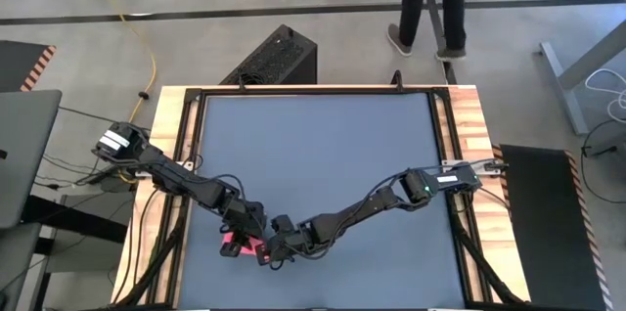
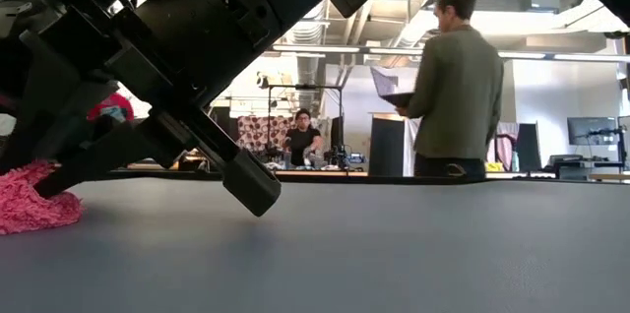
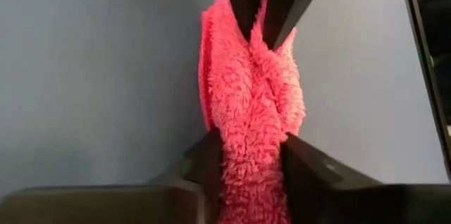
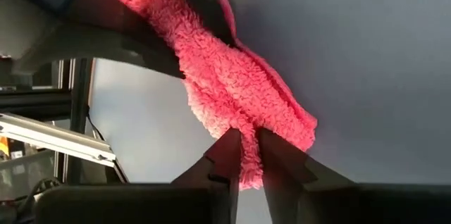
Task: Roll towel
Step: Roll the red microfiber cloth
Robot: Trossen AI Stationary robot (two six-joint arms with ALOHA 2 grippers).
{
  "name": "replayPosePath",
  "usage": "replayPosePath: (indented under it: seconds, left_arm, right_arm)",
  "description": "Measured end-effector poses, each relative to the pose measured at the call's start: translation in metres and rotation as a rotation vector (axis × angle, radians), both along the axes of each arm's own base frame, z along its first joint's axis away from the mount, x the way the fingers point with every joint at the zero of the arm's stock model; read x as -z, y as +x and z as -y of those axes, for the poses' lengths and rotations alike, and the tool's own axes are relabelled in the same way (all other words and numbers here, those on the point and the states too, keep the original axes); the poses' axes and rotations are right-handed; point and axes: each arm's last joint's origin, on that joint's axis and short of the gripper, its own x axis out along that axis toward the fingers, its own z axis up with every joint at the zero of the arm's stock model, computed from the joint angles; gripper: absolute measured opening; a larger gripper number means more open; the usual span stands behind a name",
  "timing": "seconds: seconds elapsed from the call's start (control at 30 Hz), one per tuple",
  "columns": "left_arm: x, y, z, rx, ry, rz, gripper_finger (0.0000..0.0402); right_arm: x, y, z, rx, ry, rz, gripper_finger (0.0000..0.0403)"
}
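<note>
Tabletop [image 1: 323,145] dark, wide — towel [image 1: 243,245] bunched at its near edge, left of centre.

Both arms reach inward and low, meeting at towel. Left end effector [image 1: 238,240] clenched on one end of towel [image 3: 254,104]; right end effector [image 1: 276,250] pinches opposite end [image 4: 239,83].

Towel's long axis runs between the two end effectors — neither arm nearer; each holds an end.

Person stands beyond tabletop's far edge.

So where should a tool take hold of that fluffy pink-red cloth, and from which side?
The fluffy pink-red cloth lies bunched in a narrow strip on the grey table. Probably best to pinch across its narrow ends from above, as the left tool and right tool do, one at each end.
</note>
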Motion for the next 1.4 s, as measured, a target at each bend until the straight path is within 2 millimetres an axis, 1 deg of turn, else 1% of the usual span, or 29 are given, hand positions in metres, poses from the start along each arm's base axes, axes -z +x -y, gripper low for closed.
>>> replayPosePath:
  seconds: [0.13,0.17,0.27,0.37,0.5,0.6,0.7,0.87,1.0,1.13,1.23,1.3,1.4]
  left_arm:
    - [0.000,-0.001,0.000,0.021,-0.013,-0.025,0.0031]
    - [0.000,-0.002,0.000,0.021,-0.015,-0.028,0.0019]
    - [0.000,-0.002,0.000,0.010,-0.020,-0.041,0.0013]
    - [-0.001,-0.004,-0.001,0.008,-0.029,-0.063,0.0011]
    - [-0.011,-0.009,-0.005,-0.016,-0.029,-0.065,0.0009]
    - [-0.025,-0.013,-0.012,-0.097,-0.022,-0.028,0.0008]
    - [-0.044,-0.017,-0.019,-0.258,-0.022,0.029,0.0008]
    - [-0.072,-0.025,-0.030,-0.737,-0.071,0.110,0.0007]
    - [-0.084,-0.038,-0.037,-1.084,-0.088,0.183,0.0008]
    - [-0.085,-0.057,-0.039,-1.395,-0.075,0.208,0.0008]
    - [-0.077,-0.072,-0.036,-1.554,-0.049,0.163,0.0007]
    - [-0.071,-0.077,-0.031,-1.628,-0.053,0.126,0.0007]
    - [-0.062,-0.080,-0.022,-1.658,-0.032,0.079,0.0007]
  right_arm:
    - [-0.002,0.001,0.001,-0.010,-0.010,0.009,0.0089]
    - [-0.005,0.000,0.001,-0.015,-0.014,0.012,0.0090]
    - [-0.013,-0.002,0.001,-0.011,-0.048,0.023,0.0091]
    - [-0.029,-0.012,-0.003,0.016,-0.133,0.013,0.0092]
    - [-0.067,-0.033,-0.010,0.063,-0.251,0.007,0.0092]
    - [-0.093,-0.055,-0.015,0.086,-0.328,-0.028,0.0092]
    - [-0.117,-0.076,-0.020,0.104,-0.392,-0.043,0.0093]
    - [-0.160,-0.114,-0.025,0.136,-0.518,-0.024,0.0093]
    - [-0.185,-0.144,-0.026,0.119,-0.595,-0.037,0.0093]
    - [-0.201,-0.167,-0.026,0.103,-0.657,-0.048,0.0093]
    - [-0.205,-0.172,-0.026,0.074,-0.684,-0.058,0.0093]
    - [-0.205,-0.173,-0.027,0.053,-0.701,-0.060,0.0093]
    - [-0.205,-0.173,-0.027,0.025,-0.722,-0.068,0.0093]
